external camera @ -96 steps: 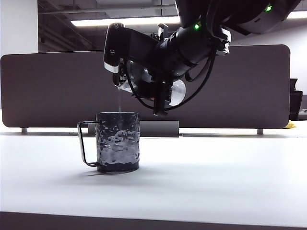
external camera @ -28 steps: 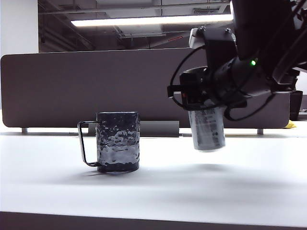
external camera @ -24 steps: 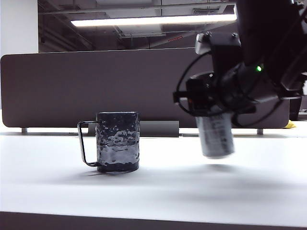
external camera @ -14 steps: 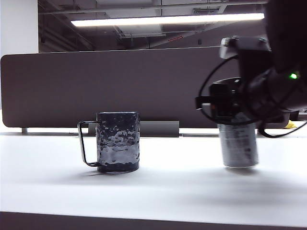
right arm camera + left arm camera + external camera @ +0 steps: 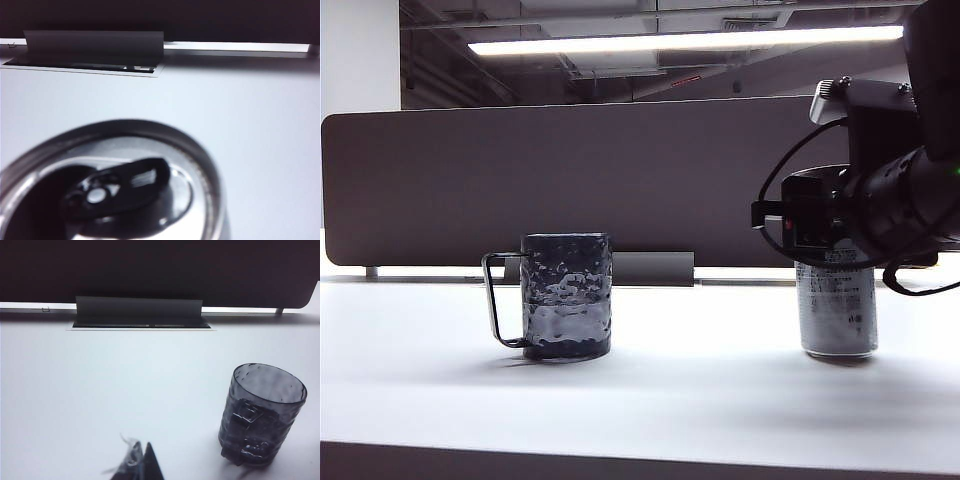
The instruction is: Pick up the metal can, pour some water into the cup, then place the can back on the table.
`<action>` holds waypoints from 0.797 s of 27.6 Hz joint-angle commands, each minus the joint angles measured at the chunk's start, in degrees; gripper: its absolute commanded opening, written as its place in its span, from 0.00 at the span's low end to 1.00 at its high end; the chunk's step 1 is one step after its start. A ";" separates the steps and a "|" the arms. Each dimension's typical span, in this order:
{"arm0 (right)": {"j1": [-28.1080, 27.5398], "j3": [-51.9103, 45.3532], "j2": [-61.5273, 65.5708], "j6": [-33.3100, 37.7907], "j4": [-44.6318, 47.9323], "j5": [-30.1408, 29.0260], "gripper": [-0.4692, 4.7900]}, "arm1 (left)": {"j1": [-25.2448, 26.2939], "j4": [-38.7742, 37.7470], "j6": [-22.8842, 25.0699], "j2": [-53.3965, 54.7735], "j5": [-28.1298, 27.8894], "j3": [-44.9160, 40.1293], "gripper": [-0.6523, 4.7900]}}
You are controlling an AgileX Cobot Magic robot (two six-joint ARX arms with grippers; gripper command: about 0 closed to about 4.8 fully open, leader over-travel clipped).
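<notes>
Can: we are seeing the slim silver can [image 5: 837, 310] standing upright on the white table [image 5: 700, 380], well right of the cup; its ringed metal top is filling the right wrist view [image 5: 120, 185].
Cup: the dark dimpled-glass cup [image 5: 566, 295] is sitting upright, wire handle pointing left, partly filled.
Right gripper: the right gripper [image 5: 817, 232] is clasping the can's upper part.
Left gripper: only dark tips [image 5: 140, 466] are showing, near the cup; it is shut and empty.
</notes>
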 commanded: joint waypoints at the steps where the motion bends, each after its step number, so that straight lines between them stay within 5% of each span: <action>1: 0.02 0.11 -0.44 0.17 2.89 -0.09 0.55 | 0.57 0.39 0.17 0.07 0.39 0.07 0.11; 11: 0.02 0.11 -0.44 0.22 2.86 -0.11 0.55 | 11.21 0.39 0.17 0.07 1.40 0.07 0.11; 22: 0.02 0.11 -0.39 0.20 2.91 -0.13 0.55 | 12.79 0.39 0.17 0.07 1.40 0.07 0.11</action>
